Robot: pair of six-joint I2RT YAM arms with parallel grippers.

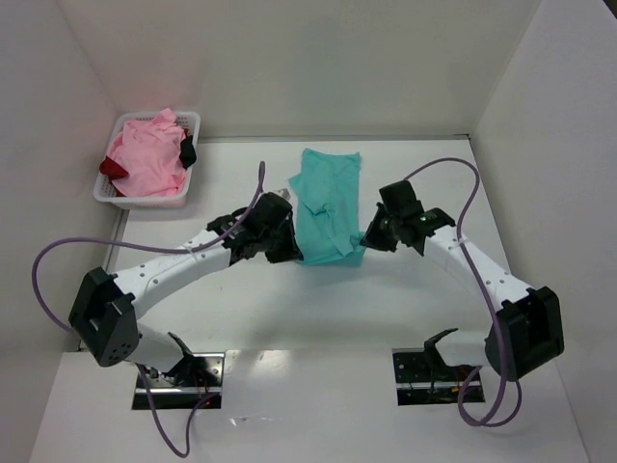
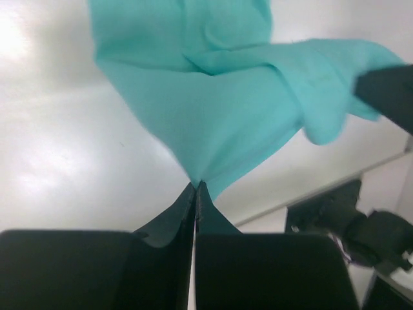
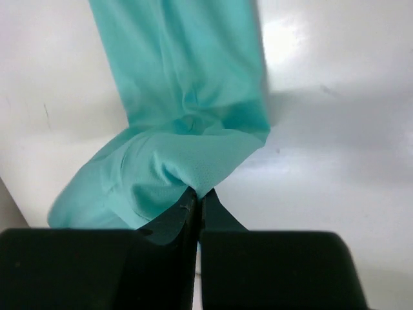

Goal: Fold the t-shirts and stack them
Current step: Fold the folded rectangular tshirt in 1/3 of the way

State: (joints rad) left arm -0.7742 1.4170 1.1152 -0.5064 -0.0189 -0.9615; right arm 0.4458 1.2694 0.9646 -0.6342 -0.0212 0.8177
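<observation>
Two grippers share one garment: from above, the left gripper [image 1: 294, 241] and right gripper [image 1: 371, 234] pinch opposite near corners of the teal t-shirt [image 1: 326, 198], which lies lengthwise mid-worktop [image 1: 405, 318], probably so that its near edge can rise evenly and fold away from the arms. The pink t-shirt [image 1: 145, 159] and dark red t-shirt [image 1: 112, 170] sit in the white basket [image 1: 145, 202] at far left. The left wrist view shows that gripper [image 2: 195, 187] fully closed on a cloth corner, with fabric fanning out from it. The right wrist view shows its gripper [image 3: 199, 192] likewise clamped on a bunched fold.
</observation>
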